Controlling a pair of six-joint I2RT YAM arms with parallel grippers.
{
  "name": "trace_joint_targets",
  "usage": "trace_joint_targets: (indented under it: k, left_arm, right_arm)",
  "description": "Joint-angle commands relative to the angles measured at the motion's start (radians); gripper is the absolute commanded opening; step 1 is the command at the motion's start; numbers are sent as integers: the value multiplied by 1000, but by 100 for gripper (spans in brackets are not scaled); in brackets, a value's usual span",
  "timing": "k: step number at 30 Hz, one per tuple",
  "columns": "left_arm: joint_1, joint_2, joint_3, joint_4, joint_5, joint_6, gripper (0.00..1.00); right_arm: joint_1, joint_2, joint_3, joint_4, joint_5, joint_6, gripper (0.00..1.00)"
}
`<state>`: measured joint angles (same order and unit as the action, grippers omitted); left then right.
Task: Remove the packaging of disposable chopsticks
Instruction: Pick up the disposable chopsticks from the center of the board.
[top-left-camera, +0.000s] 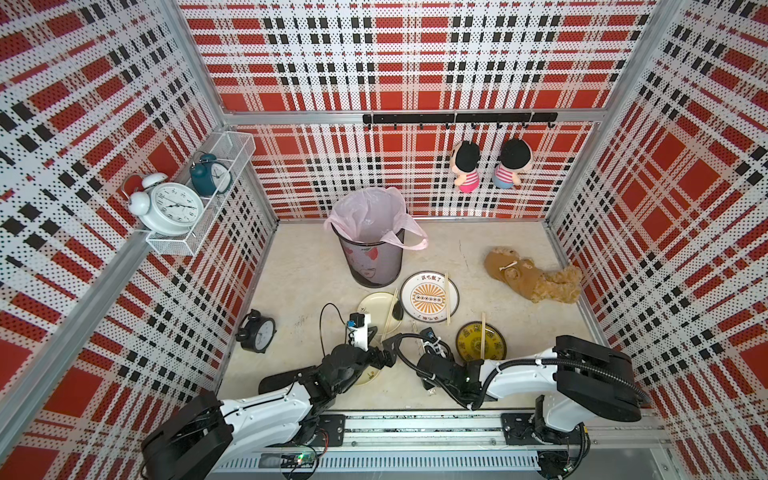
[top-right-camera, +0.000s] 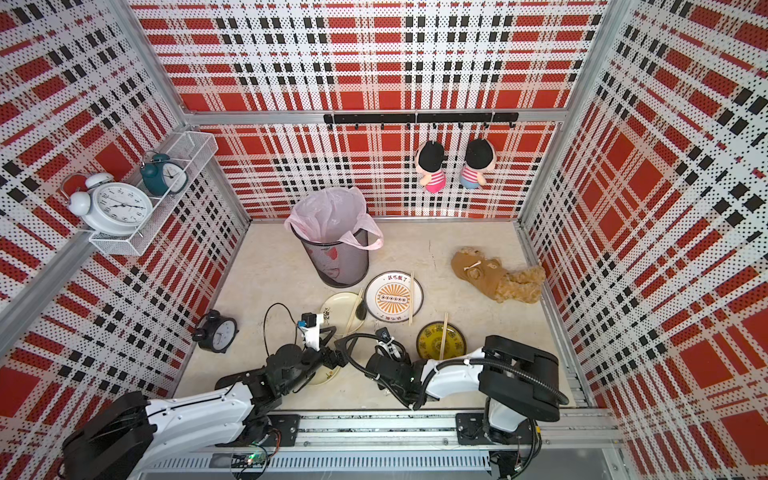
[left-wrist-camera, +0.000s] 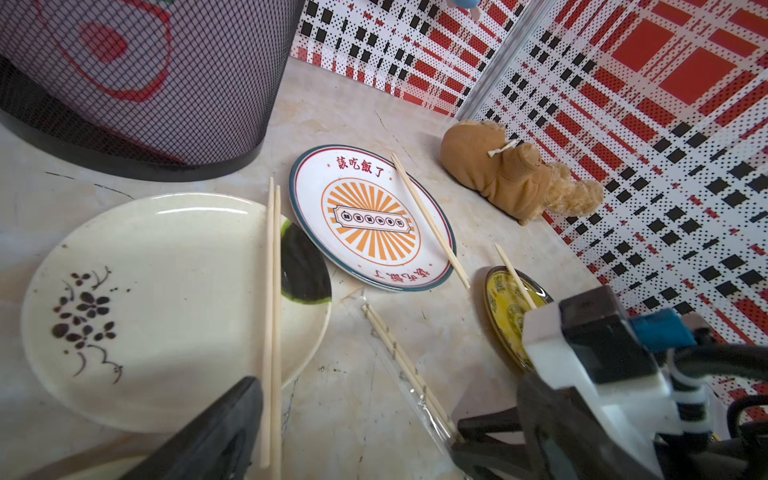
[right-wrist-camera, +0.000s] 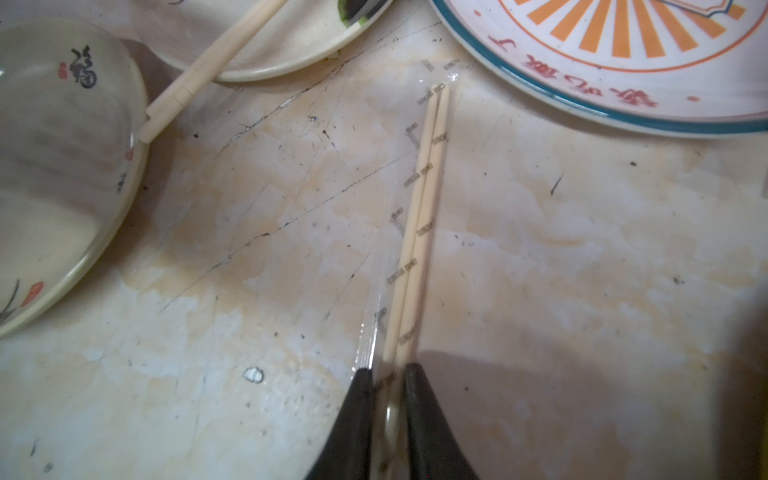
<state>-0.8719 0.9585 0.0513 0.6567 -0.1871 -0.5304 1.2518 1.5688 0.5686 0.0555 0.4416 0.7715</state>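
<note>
Left tool (top-left-camera: 380, 344) hangs with its jaws spread wide and nothing between them, just short of the cream plate (left-wrist-camera: 166, 270), across which one bare pair (left-wrist-camera: 272, 291) of sticks lies; the mesh bin (top-left-camera: 374, 266) stands behind that plate. Next along, flat on the tabletop (right-wrist-camera: 582, 249) between the cream plate and the yellow one, lies the only set not yet unwrapped: the disposable chopsticks (right-wrist-camera: 422, 195) sit inside the clear printed packaging (right-wrist-camera: 397, 232). The right tool (right-wrist-camera: 388, 374) is part open astride the near end of the packaging, film and wood apparently both between its pads but not yet pinched. Further right, the orange-rayed plate (left-wrist-camera: 309, 183) and the yellow plate (top-left-camera: 469, 345) each carry an unwrapped pair. Three of four sets look done, so the step in hand is the grasp on the fourth. As I judge it, the next move needs the left tool to come across and take the far end. One tool would then hold film and the other wood, and the two could be drawn apart. A pull with both layers pinched together would probably only drag the whole set. The empty sleeve then belongs in the bin.
</note>
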Motion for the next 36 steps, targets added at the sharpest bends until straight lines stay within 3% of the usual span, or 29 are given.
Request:
trace_joint_targets:
  k: [1, 13, 19, 23, 32, 36]
  left_arm:
    - [-7, 6, 15, 43, 10, 6, 98]
    - [-61, 78, 43, 99, 24, 4, 98]
    - [-62, 97, 42, 124, 44, 9, 98]
    - [-35, 132, 15, 269, 210, -20, 98]
    - [-6, 133, 11, 288, 255, -35, 99]
    - [-6, 121, 18, 290, 302, -19, 98]
  right_arm:
    - [-9, 9, -16, -57, -42, -38, 14]
    - [-15, 7, 13, -150, -78, -42, 24]
    - [-14, 73, 36, -223, -50, -3, 13]
    - [-14, 48, 37, -215, -50, -16, 11]
    - [-79, -92, -60, -26, -131, -115, 7]
    - [-127, -144, -141, 161, -196, -191, 7]
